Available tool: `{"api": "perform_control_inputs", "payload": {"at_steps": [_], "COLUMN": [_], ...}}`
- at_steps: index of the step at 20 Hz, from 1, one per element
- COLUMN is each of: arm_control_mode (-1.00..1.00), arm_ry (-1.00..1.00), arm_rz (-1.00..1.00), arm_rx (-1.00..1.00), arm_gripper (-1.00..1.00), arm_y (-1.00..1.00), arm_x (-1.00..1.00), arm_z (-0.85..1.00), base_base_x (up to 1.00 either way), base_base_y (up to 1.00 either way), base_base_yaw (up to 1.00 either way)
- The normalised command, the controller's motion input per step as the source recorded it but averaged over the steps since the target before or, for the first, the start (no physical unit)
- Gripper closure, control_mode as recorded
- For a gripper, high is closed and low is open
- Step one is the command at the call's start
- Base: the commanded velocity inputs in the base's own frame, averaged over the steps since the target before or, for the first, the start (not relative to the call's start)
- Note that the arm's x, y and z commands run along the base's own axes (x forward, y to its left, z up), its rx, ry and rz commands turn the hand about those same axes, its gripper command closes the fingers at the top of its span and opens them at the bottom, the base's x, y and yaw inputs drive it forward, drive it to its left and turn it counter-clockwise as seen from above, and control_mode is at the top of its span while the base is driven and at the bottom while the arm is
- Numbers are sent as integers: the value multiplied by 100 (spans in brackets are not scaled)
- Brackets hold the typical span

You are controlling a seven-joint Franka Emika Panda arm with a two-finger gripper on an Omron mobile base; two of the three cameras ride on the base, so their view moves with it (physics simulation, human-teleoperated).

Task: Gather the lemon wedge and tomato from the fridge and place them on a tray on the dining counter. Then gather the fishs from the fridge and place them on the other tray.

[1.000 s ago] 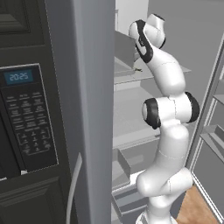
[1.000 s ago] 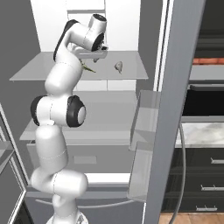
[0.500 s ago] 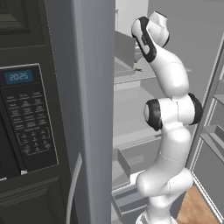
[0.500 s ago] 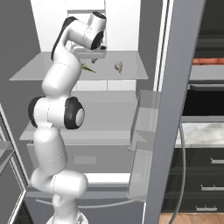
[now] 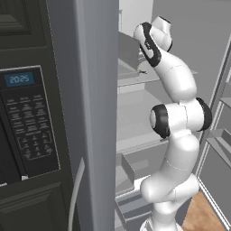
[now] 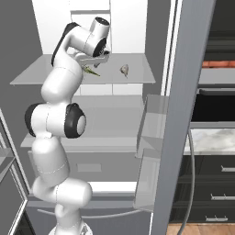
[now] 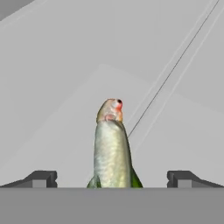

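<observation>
— Two fish on that top shelf?

— Yes. From the left base view my arm reaches into the fridge [image 5: 135, 117]. From the right, my gripper [image 6: 97, 58] hangs over the olive fish [image 6: 91, 70]; the grey fish [image 6: 124, 69] lies apart, further right.

— And the hand view?

— My fingers [image 7: 41, 178] stand wide apart, the olive fish [image 7: 112, 148] between them, ungripped.

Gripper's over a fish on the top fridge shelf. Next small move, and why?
Probably ease straight down, then close. The gripper has its jaws wide open, and the olive fish lies centred between the fingertips, not yet gripped. The second fish lies apart.
</observation>
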Motion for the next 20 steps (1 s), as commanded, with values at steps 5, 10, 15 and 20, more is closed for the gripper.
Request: {"api": "perform_control_inputs", "payload": {"at_steps": [5,10,15,20], "arm_control_mode": [-100,-100,-100,-100], "arm_ry": [-13,-1,0,0], "arm_rz": [9,7,5,4], "arm_rx": [0,0,0,0], "arm_gripper": [-100,-100,-100,-100], "arm_y": [0,0,3,1], "arm_x": [3,0,0,3], "arm_z": [0,0,0,0], "base_base_x": [0,0,0,0], "base_base_y": [0,0,0,0], "base_base_yaw": [0,0,0,0]}}
